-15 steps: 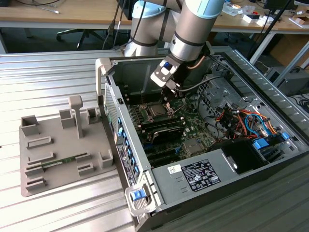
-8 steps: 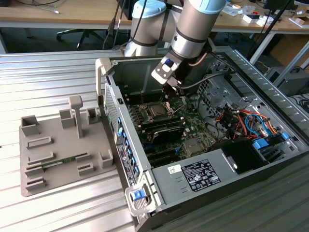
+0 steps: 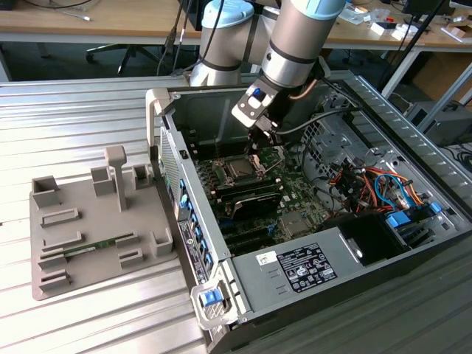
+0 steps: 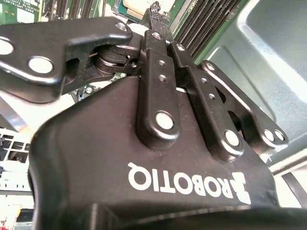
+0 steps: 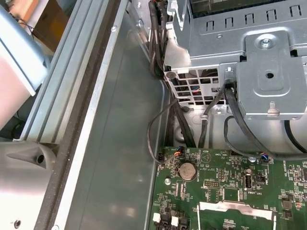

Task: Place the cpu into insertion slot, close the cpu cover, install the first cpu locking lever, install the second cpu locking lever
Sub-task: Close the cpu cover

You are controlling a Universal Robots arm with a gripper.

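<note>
While the arm (image 3: 295, 51) is reaching steeply down into the open computer case (image 3: 210, 110), its gripper (image 3: 263, 140) is hanging just over the green circuit board (image 3: 295, 195). Its jaws are pressing together, and I cannot tell whether they are pinching anything. The insertion slot (image 3: 240, 171), black with a silver rim, is lying just beside them. On the table (image 3: 74, 110), a grey tray (image 3: 44, 287) is holding a green strip (image 3: 96, 248).

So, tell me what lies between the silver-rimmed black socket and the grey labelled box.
In the exterior view, long narrow black slots and green circuit board lie between the silver-rimmed square black socket and the grey labelled metal box.
</note>
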